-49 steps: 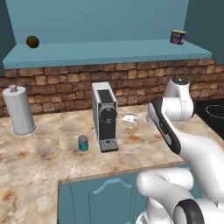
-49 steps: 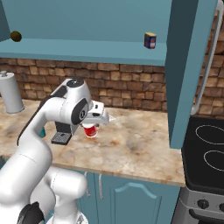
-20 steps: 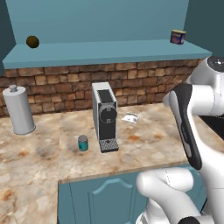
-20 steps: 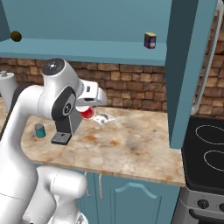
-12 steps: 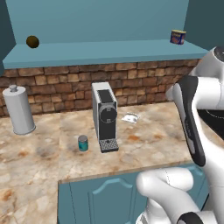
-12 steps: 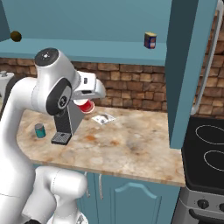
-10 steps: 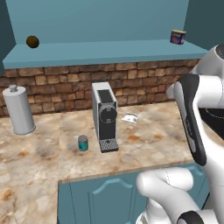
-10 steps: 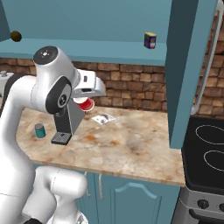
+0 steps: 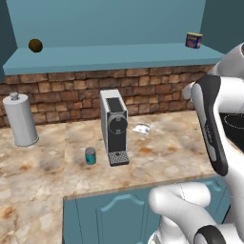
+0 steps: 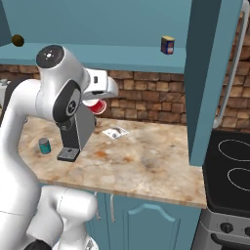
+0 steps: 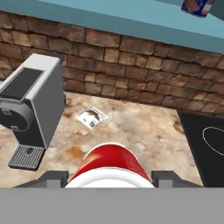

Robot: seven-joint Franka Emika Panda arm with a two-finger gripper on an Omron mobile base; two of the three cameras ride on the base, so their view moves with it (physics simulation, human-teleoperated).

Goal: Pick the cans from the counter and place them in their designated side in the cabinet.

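So the red can (image 10: 97, 106) is clamped in the jaws of the gripper (image 11: 109, 178), carried up off the table (image 10: 146, 161), left of centre in the right base view. What matters next, I'd guess: the cabinet (image 10: 122, 56) shelf board sits just above it, so the can has to go up and forward over that edge. In the hand view the can's long axis runs straight out from the bottom centre toward the brick wall. The teal can (image 9: 90, 156) stands upright on the table beside the coffee machine (image 9: 114, 126).
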